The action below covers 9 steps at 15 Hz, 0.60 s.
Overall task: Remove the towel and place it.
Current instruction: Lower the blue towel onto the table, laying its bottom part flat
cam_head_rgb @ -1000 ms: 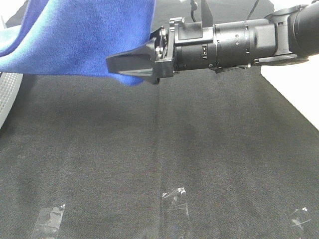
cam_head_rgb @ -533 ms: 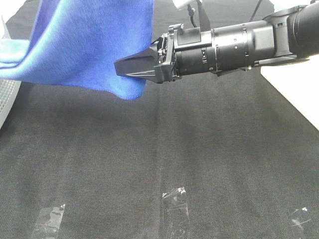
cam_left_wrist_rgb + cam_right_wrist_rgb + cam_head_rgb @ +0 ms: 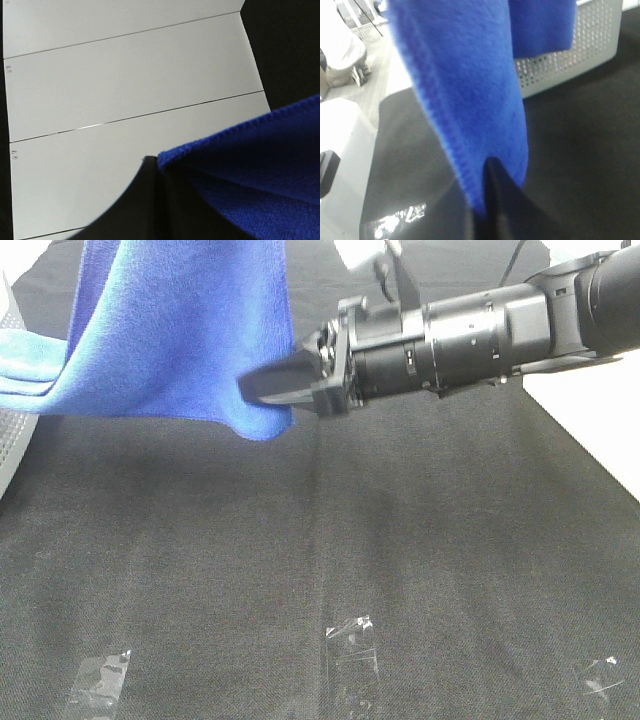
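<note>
Upper left: the right gripper (image 3: 265,392), apart a second ago, is now clamping the towel (image 3: 180,330) at its hanging corner; the left gripper (image 3: 152,167) is pinching its edge, readying removal.

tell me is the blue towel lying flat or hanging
Hanging: the bright blue microfibre towel drapes above the black table cloth, a lower corner pinched in the right end effector.

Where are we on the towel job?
Done: the towel is up, hanging above the black cloth. In hand: the right tool is shut on its lower corner, and the left tool pinches another edge. Left: setting it down; it is not laid out on the cloth yet.
</note>
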Available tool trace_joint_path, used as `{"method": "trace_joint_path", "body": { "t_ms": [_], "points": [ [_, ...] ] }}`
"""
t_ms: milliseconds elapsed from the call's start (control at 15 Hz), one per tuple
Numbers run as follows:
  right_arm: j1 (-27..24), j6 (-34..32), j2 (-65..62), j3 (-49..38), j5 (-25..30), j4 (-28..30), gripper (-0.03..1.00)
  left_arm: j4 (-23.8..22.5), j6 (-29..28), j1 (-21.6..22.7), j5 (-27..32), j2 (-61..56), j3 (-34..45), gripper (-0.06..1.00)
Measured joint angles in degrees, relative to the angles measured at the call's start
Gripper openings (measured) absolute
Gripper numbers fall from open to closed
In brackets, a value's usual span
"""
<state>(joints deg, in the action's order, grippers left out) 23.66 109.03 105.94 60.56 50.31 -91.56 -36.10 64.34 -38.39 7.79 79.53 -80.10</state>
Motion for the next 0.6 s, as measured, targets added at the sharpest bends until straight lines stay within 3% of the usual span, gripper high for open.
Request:
{"method": "trace_joint_path", "body": {
  "t_ms": [333, 600],
  "points": [
    [0.0, -2.98, 0.0, 0.0, -0.92, 0.63, 0.0, 0.46, -0.57, 0.0, 0.74, 0.0, 0.0, 0.0],
    [0.0, -18.11, -3.61, 0.0, -6.82, 2.12, 0.0, 5.44, -11.17, 0.0, 0.86, 0.0, 0.0, 0.0]
  ]
}}
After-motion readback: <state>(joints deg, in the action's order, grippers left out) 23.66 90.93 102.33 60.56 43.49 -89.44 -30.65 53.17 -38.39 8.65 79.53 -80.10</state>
